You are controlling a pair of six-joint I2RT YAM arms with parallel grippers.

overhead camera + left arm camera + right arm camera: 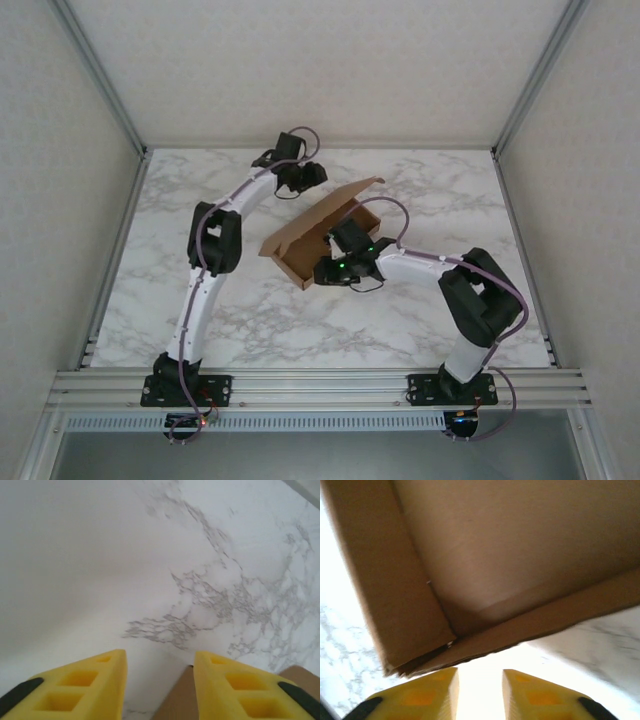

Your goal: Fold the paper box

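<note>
**Box half-formed, lid up, both grippers free**

The paper box (335,207) sits on the table (300,330) near its middle, turned at an angle. Its tray is towards the near right and its lid flap is raised along the far-left side. In the right wrist view, 2 upright walls meet at a corner just ahead of my fingers, and that joint looks loose.

The right gripper (480,672) is at the near side of the tray. Its jaws are apart with bright table showing between them, so it holds nothing. The left gripper (159,655) hangs beyond the box's far-left end, also released. A brown cardboard edge shows low in the gap between its fingers, but I see no clamp on it.

I judge the walls to be mostly up and the lid not yet closed, so I am between wall-forming and closing. Next I would firm up that loose corner. Then I would steady the tray with 1 gripper while the other pushes the lid down and tucks its flap. The tray is light and may slide if pushed unbraced.
</note>
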